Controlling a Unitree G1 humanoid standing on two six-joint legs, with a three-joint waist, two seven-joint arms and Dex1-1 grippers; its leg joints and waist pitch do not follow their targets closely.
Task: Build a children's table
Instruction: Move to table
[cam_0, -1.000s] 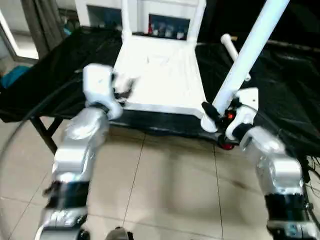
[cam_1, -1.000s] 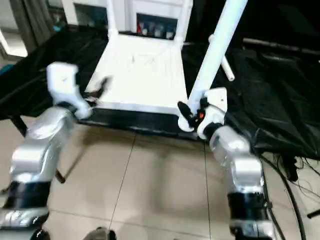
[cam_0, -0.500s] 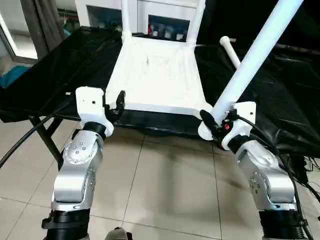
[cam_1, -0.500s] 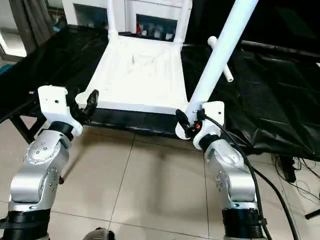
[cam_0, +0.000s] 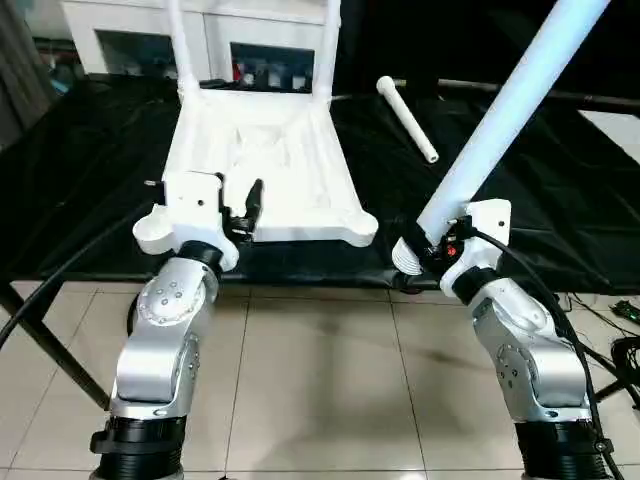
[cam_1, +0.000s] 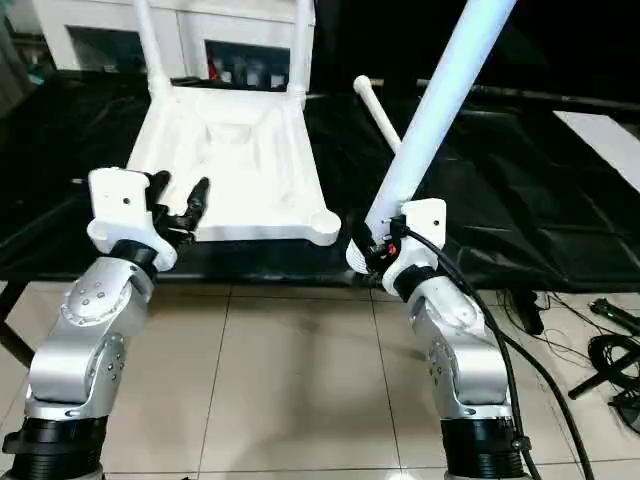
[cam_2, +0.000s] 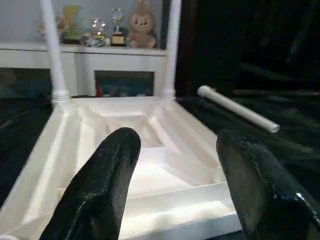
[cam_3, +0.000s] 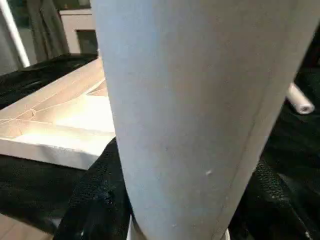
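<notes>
Upside-down white tabletop (cam_0: 262, 175) lying on the black-draped surface (cam_0: 90, 170), ribs up, two legs (cam_0: 327, 45) standing in the far corner sockets. Loose leg (cam_0: 405, 117) lying on the cloth to its right, well apart. White cabinet (cam_0: 130, 25) behind. Left pincer (cam_0: 238, 208) apart and empty, just at the tabletop's near edge. Right pincer (cam_1: 372, 245) clamped on the thick end of a fourth leg (cam_1: 440, 105), slanting up and away, off the near right corner socket (cam_1: 324, 224). Against a second ago: left pincer moved slightly at the same height, grip on the slanted leg unchanged.
</notes>
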